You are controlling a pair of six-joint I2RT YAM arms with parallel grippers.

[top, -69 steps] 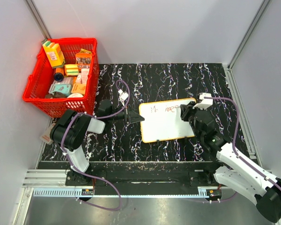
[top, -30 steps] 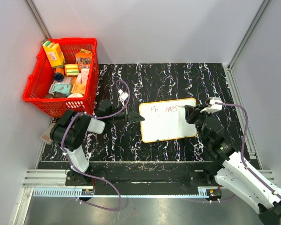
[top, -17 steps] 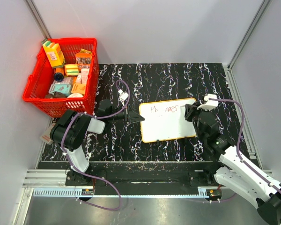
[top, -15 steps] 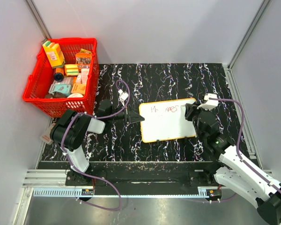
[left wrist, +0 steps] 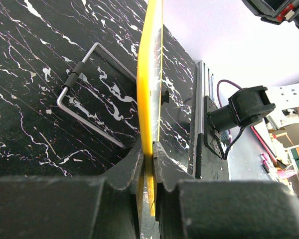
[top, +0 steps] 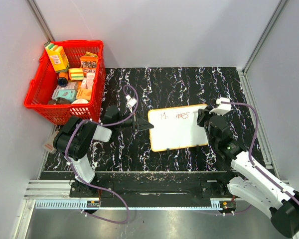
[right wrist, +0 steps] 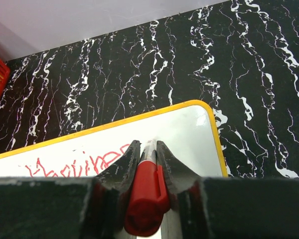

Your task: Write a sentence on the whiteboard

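Note:
The whiteboard [top: 175, 130] stands tilted at the table's middle, white with a yellow rim. Red handwriting [top: 181, 116] runs along its top edge; only one partial line shows, also in the right wrist view [right wrist: 79, 165]. My left gripper [top: 141, 124] is shut on the board's left edge, seen edge-on in the left wrist view [left wrist: 150, 99]. My right gripper [top: 200, 116] is shut on a red marker [right wrist: 145, 196], whose tip touches the board [right wrist: 184, 134] near its top right corner, just right of the writing.
A red basket [top: 37, 104] full of boxes and packets stands at the back left. A bent metal wire stand [left wrist: 84, 102] lies on the black marbled table beside the board. Grey walls enclose the table on three sides.
My right gripper with the marker has shifted back and forth over the board's top right part; the red writing has grown longer to the right. The left gripper and board have stayed put.

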